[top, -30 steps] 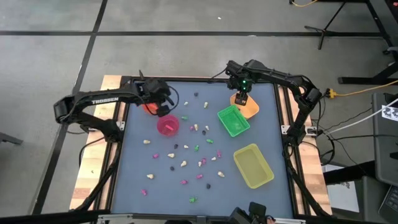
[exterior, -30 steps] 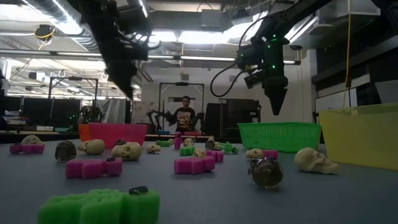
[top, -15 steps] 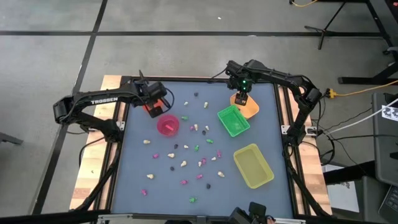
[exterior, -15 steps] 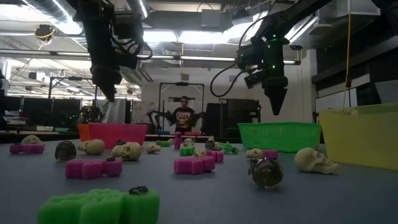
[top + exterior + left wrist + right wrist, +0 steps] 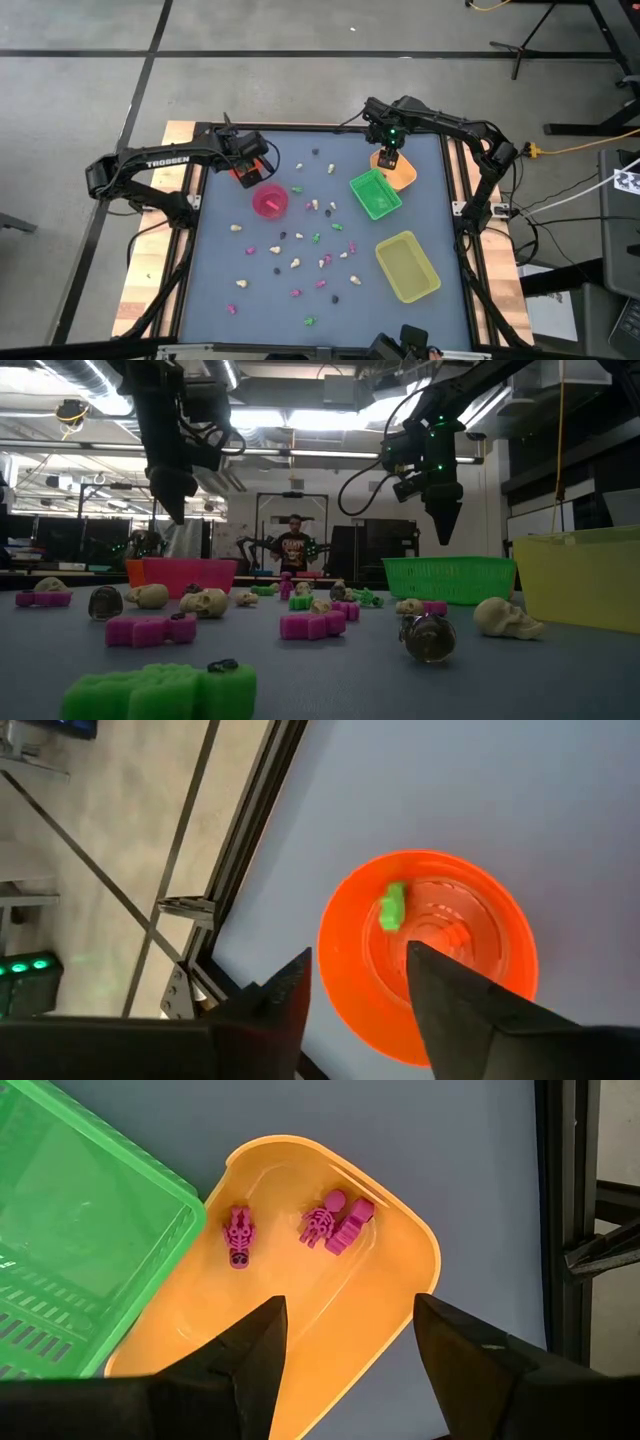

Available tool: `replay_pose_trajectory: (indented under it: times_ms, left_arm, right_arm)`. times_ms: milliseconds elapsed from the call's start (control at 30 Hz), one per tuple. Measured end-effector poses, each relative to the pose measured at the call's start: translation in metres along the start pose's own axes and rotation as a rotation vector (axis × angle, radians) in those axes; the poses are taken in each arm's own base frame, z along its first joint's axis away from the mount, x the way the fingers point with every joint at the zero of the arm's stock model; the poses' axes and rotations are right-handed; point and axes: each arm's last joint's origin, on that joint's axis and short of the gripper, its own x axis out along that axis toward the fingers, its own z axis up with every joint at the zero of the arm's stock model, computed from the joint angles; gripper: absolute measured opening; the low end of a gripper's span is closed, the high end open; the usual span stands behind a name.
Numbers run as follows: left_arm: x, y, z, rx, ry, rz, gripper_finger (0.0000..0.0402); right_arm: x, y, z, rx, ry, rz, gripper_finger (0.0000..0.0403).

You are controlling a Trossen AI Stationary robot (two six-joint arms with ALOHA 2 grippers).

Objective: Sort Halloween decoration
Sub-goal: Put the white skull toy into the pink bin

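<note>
From overhead I see my left gripper (image 5: 252, 170) over the orange cup (image 5: 241, 172), at eleven o'clock of the pink cup (image 5: 270, 202). Right gripper (image 5: 389, 158) over the orange tray (image 5: 403, 175).

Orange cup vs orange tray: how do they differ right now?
The orange cup is round; the orange tray is a rounded rectangle. The cup holds one green trinket; the tray holds pink trinkets. The cup sits under the left gripper, the tray under the right gripper. Both grippers are open.
</note>
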Motion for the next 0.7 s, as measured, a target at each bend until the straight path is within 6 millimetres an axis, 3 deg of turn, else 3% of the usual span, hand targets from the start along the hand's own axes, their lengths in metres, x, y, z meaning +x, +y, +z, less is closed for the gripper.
replay_pose_trajectory:
  times_ms: [233, 700]
  left_arm:
    - [0.0, -0.0011, 0.0001, -0.021, -0.003, -0.036, 0.0181]
    - [-0.0013, -0.0085, -0.0005, -0.074, 0.0, -0.296, 0.0183]
  right_arm:
    - [0.0, 0.0, 0.0, 0.008, 0.0, 0.0, 0.0218]
    - [0.0, 0.0, 0.0, 0.009, 0.0, 0.0, 0.0218]
